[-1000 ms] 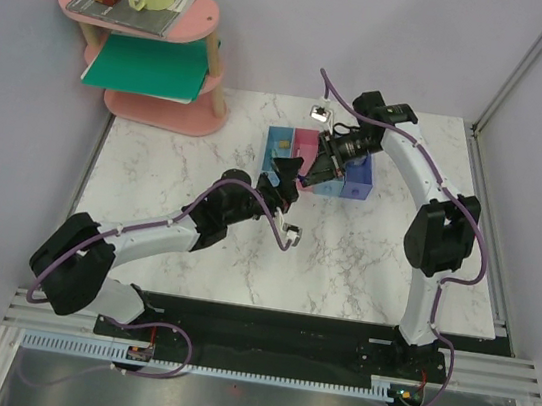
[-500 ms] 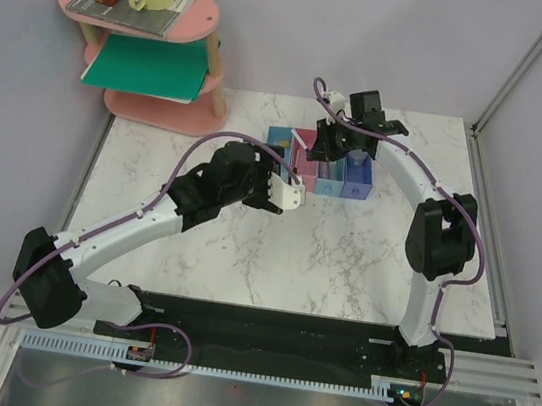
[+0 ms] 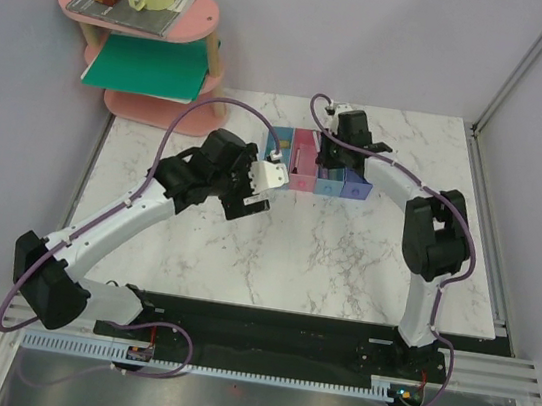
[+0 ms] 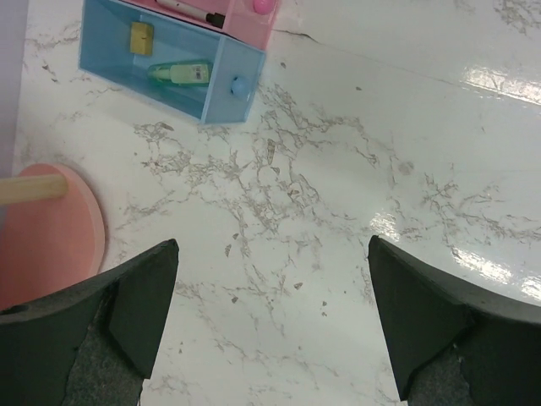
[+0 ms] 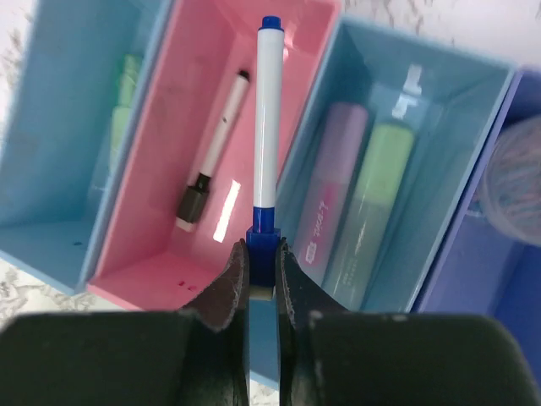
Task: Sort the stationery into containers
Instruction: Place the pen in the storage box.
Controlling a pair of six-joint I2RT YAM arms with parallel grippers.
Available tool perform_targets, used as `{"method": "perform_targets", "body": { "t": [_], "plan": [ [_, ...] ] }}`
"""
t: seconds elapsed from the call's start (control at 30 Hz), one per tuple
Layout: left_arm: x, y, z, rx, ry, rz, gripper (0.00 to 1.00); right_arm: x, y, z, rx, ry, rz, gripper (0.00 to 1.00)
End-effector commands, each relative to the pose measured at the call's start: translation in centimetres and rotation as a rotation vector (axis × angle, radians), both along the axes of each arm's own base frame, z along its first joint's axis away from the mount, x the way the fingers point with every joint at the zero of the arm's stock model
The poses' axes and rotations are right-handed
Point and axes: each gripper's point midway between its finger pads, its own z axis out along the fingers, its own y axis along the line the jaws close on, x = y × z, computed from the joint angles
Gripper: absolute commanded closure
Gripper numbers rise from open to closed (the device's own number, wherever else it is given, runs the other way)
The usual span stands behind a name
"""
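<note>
Moved since a second ago: left gripper (image 4: 270, 252), drawn back from the bins (image 3: 355, 187) toward the tabletop's (image 3: 343, 264) left-centre; right gripper (image 5: 262, 254), swung from a sideways reach to a stand above the row.

Left gripper: released, jaws wide, nothing between them, above bare tabletop, near the shelf (image 4: 46, 233) foot.

Right gripper: clenched on the blue cap of the blue-cap marker (image 5: 267, 127), held over the pink bin (image 5: 144, 254), close to the wall shared with the second blue bin (image 5: 456, 186).

Pink bin: black-cap marker (image 5: 211, 152), lying flat.

First blue bin (image 4: 228, 80): tan block (image 4: 141, 35) and green bar (image 4: 179, 73), apart.

Second blue bin: pink bar (image 5: 334, 190) and other green bar (image 5: 376, 190), side by side.

Purple bin (image 5: 499, 288): roll (image 5: 516, 169), partly out of view.
</note>
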Motion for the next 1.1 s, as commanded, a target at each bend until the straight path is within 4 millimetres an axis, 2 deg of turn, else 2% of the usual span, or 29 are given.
{"method": "perform_targets", "body": {
  "t": [0.0, 0.07, 0.3, 0.47, 0.6, 0.7, 0.77, 0.87, 1.07],
  "plan": [
    [-0.5, -0.3, 1.9, -0.082, 0.053, 0.02, 0.01, 0.6, 0.9, 2.1, 0.03, -0.092, -0.061, 0.95],
    [-0.4, -0.3, 2.0, -0.088, 0.054, 0.019, 0.01, 0.3, 1.5, 1.6, 0.03, -0.081, -0.052, 0.95],
    [-0.5, -0.3, 1.8, -0.094, 0.065, 0.021, 0.02, 0.6, 2.9, 2.2, 0.037, -0.097, -0.039, 0.95],
    [-0.7, -0.3, 1.9, -0.099, 0.062, 0.018, 0.02, 0.6, 2.8, 1.8, 0.019, -0.096, -0.058, 0.95],
    [-0.9, -0.3, 1.7, -0.104, 0.071, 0.017, 0.02, 0.9, 2.2, 4.3, 0.012, -0.164, -0.096, 0.96],
    [-0.9, -0.4, 1.5, -0.107, 0.074, 0.017, 0.02, 1.1, 2.2, 5.6, 0.016, -0.197, -0.101, 0.96],
    [-0.9, -0.5, 1.5, -0.114, 0.074, 0.017, 0.02, 1.0, 2.6, 5.9, 0.01, -0.202, -0.092, 0.96],
    [-0.9, -0.5, 1.5, -0.116, 0.074, 0.017, 0.02, 0.9, 3.1, 5.2, -0.001, -0.192, -0.083, 0.95],
    [-1.0, -0.3, 1.6, -0.114, 0.063, 0.015, 0.03, 0.6, 3.4, 1.4, -0.017, -0.117, -0.071, 0.95]
  ]
}}
